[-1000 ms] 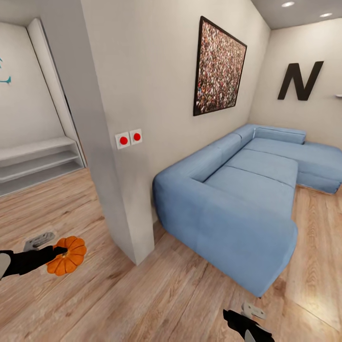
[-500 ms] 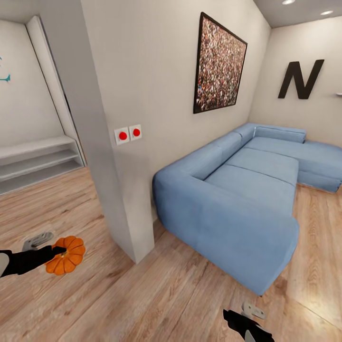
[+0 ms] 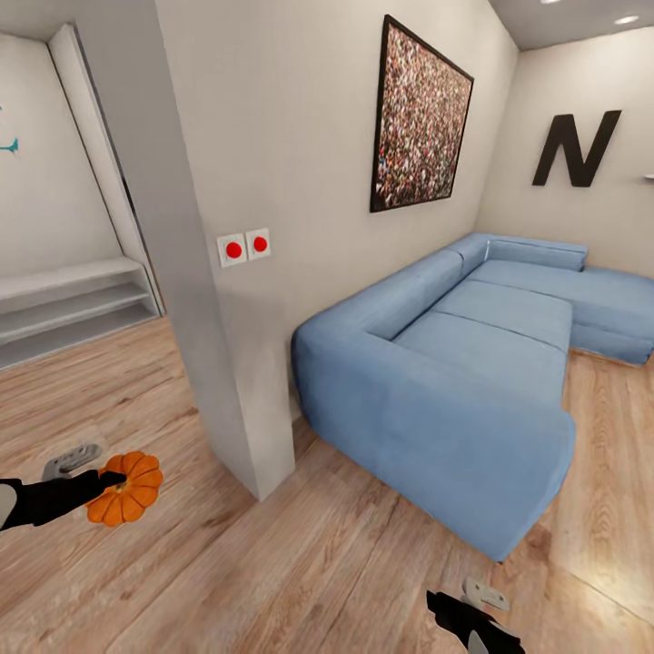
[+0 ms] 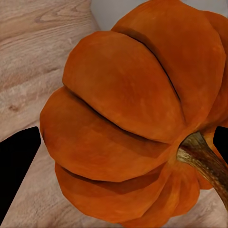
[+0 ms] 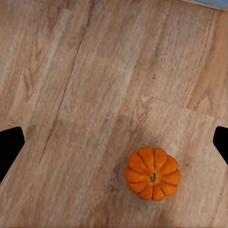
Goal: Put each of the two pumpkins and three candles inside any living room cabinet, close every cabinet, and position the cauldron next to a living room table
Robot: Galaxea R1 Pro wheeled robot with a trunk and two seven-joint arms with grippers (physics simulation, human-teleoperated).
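The left claw (image 3: 102, 483) grips a pumpkin (image 3: 127, 489), carried low over the floor (image 3: 300, 563) just beside the grey pillar (image 3: 209, 300). In the left wrist view this pumpkin (image 4: 137, 114) sits between the two dark fingers (image 4: 16, 161), stem turned to one side, so the hold is across its ribbed flanks.

The right claw (image 3: 472, 618) hangs near the pillar-side end of the sofa (image 3: 454, 381). Its fingers (image 5: 9, 147) stand wide apart with nothing between them. Straight beneath it, in the right wrist view, the second pumpkin (image 5: 152, 173) rests upright on the floor, stem up, well clear of the fingers.

The step in hand looks like collecting that second pumpkin before heading for a cabinet. To do it well, bring the base to rest first, then shift the right claw until the pumpkin is centred between the fingers rather than off to one side. Lower straight down and close across the widest ribs, not on the stem, which would likely let it roll or swing. Keep the left arm quiet meanwhile and away from the pillar, since a bump could knock the held pumpkin loose.

No cabinet, candle or cauldron is in sight from here.
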